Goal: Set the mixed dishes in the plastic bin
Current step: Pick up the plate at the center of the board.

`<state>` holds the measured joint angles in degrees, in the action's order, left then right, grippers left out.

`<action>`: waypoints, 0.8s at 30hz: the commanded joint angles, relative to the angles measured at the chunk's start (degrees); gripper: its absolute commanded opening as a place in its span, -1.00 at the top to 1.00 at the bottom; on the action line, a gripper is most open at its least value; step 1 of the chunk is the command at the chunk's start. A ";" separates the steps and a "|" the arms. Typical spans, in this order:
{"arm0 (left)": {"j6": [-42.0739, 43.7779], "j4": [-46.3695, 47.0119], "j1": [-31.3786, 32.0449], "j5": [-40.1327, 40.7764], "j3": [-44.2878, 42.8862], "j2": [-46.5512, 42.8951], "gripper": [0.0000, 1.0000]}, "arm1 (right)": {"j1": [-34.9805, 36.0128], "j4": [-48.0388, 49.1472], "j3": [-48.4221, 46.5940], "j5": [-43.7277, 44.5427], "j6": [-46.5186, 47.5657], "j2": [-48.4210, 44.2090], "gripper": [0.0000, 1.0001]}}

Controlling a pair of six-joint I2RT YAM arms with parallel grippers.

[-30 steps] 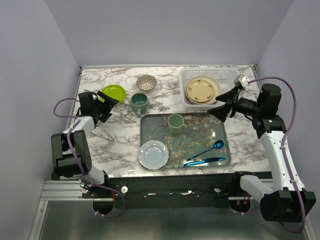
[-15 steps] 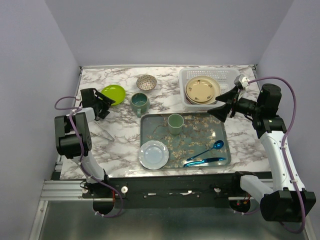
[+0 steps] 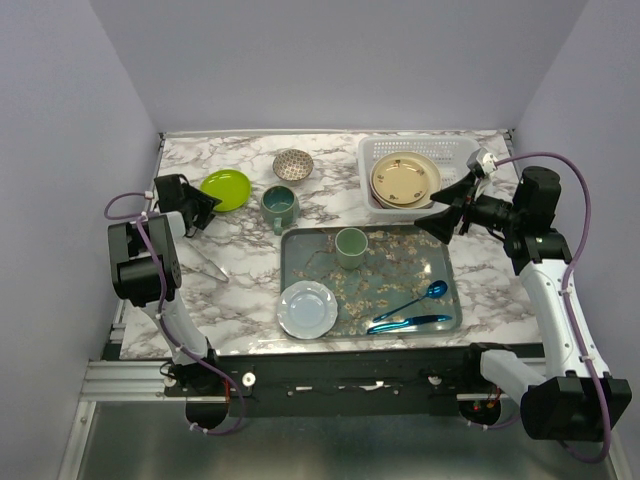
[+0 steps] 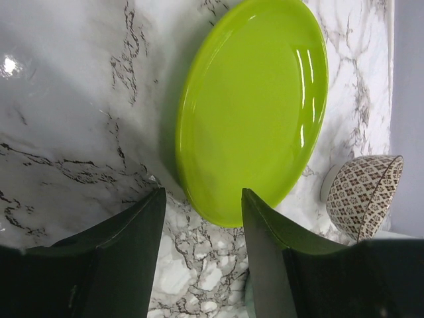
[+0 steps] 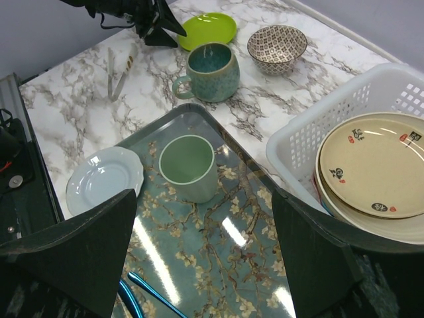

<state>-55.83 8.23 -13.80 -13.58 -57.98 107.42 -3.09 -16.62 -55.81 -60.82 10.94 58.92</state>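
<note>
The lime green plate (image 3: 226, 188) lies flat at the back left of the table. My left gripper (image 3: 205, 212) is open just beside its near edge, with the rim between the fingertips in the left wrist view (image 4: 202, 195). The speckled bowl (image 3: 293, 164) and the dark teal mug (image 3: 279, 207) stand to the plate's right. The white plastic bin (image 3: 455, 152) at the back right holds stacked cream plates (image 3: 405, 181). My right gripper (image 3: 447, 205) is open and empty, hovering at the bin's near edge above the tray.
A grey blossom-patterned tray (image 3: 400, 270) holds a pale green cup (image 3: 351, 246), a light blue small plate (image 3: 307, 308) and blue cutlery (image 3: 415, 300). Metal tongs (image 3: 210, 262) lie on the marble at the left. The back and side walls are close.
</note>
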 commanded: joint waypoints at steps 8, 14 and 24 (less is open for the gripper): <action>0.20 1.00 -1.40 1.02 -0.38 4.03 0.45 | -0.25 -1.04 -0.35 -0.44 -0.04 0.67 -0.80; -0.50 2.84 -2.46 0.14 0.49 2.19 0.78 | -0.16 -1.04 -0.26 -0.35 -0.04 0.76 -0.80; -3.40 8.20 -5.79 -4.25 4.01 -4.31 1.00 | -0.16 -1.04 -0.26 -0.44 -0.13 0.50 -0.80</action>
<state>-57.54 12.01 -17.69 -15.05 -55.75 107.74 -3.09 -16.64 -55.81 -60.82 10.94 59.37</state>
